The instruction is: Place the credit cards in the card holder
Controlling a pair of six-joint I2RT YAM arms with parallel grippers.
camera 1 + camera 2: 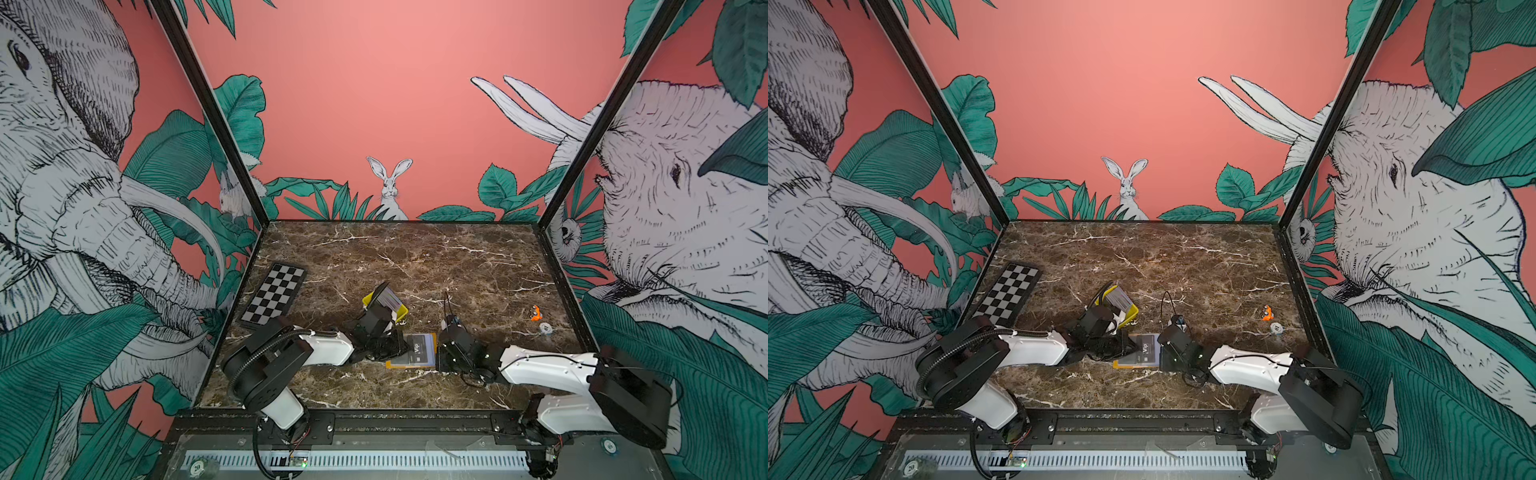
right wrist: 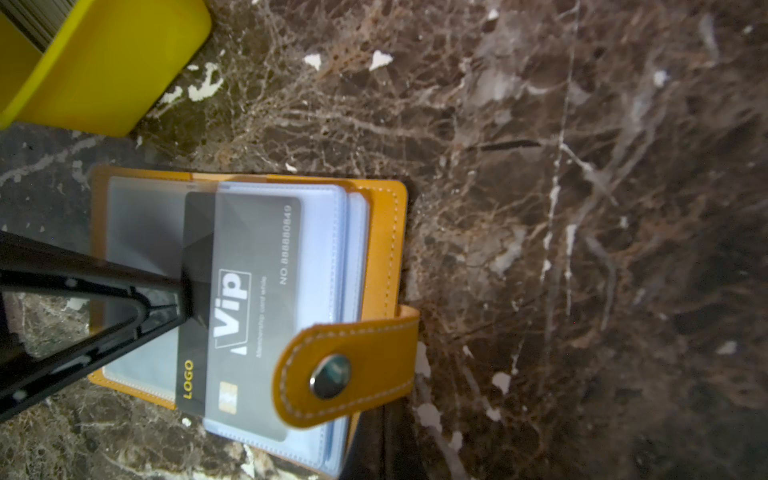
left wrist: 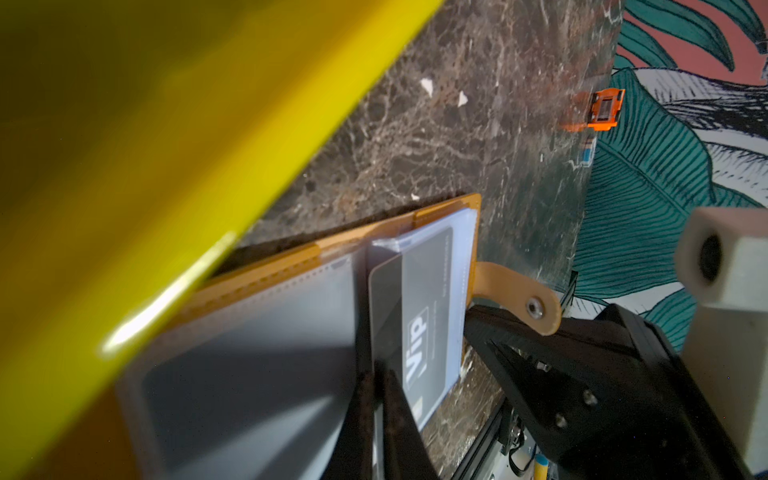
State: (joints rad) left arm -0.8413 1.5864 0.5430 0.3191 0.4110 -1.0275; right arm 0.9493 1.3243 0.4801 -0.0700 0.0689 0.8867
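tray (image 3: 166,145): blurred, cropped by frame in left wrist view | card (image 2: 249,291): smallest print blurred, far end veiled under wallet (image 2: 386,249) sleeve (image 2: 324,249) | right gripper (image 3: 490,328): tips hidden behind wallet edge | white disc (image 1: 545,328): too small to identify in both top views

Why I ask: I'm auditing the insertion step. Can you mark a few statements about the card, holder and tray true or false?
The card holder lies open on the table. True.
The left gripper pinches a VIP card. True.
That card is fully inserted. False: part of it sticks out of the clear sleeve.
The yellow tray is empty. False: more cards stand in it.
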